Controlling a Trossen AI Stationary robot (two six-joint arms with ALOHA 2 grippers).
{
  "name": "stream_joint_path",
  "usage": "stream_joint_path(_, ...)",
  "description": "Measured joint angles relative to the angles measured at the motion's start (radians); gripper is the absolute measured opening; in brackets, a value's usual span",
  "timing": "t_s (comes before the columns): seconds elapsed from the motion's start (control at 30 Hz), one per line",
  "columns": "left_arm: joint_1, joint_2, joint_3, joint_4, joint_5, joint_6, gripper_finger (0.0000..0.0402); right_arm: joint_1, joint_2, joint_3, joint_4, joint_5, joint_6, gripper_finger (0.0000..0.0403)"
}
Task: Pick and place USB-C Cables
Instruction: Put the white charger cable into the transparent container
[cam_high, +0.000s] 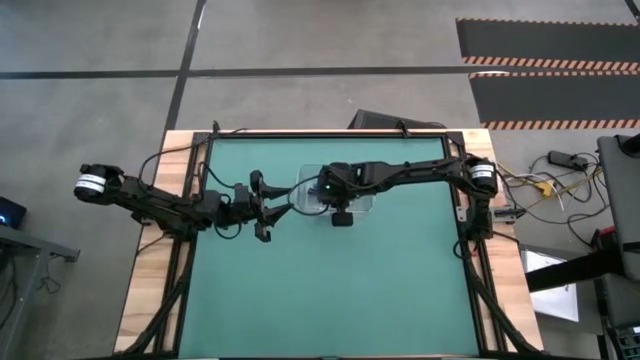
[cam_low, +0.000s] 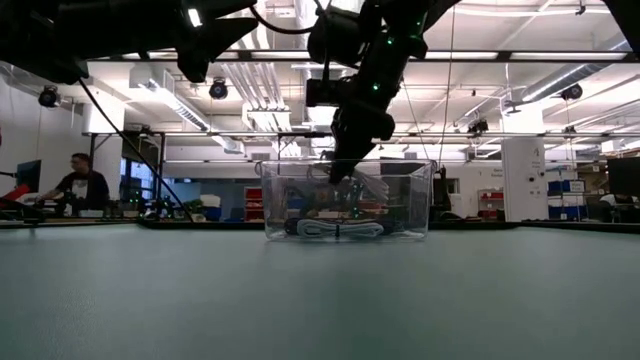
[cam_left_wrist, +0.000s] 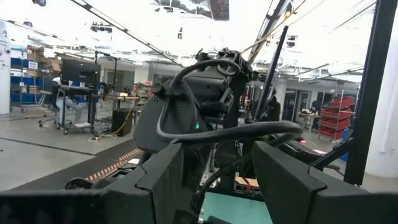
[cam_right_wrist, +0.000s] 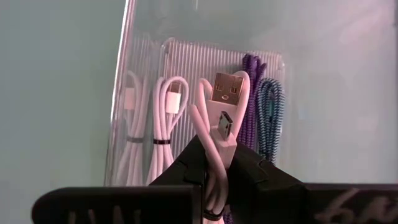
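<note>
right fingers (cam_right_wrist: 210, 169) pinch white cable (cam_right_wrist: 219, 134) | over clear bin (cam_right_wrist: 124, 93)

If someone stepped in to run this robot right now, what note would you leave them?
Right gripper: shut on a white cable, held just above the clear plastic bin.
Left gripper: open, empty, waiting beside the bin.
In the bin: two white cable bundles, a purple one and a teal braided one.
Done: one cable gripped.
Left: whether it is going in or coming out cannot be told from here; finish that move.
</note>
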Motion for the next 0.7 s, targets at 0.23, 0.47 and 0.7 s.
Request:
stream_joint_path(0.23, 0.0, 0.0, 0.0, -0.001, 0.0, 0.0, 0.0177, -0.01, 0.0, 0.01, -0.003, 0.0, -0.001, 0.0023)
stream_joint_path(0.47, 0.0, 0.0, 0.0, -0.001, 0.0, 0.0, 0.0177, -0.014, 0.0, 0.011, -0.007, 0.0, -0.001, 0.0023)
stream_joint_path(0.7, 0.0, 0.0, 0.0, -0.002, 0.0, 0.0, 0.0177, -0.02, 0.004, 0.011, -0.005, -0.002, -0.003, 0.0023)
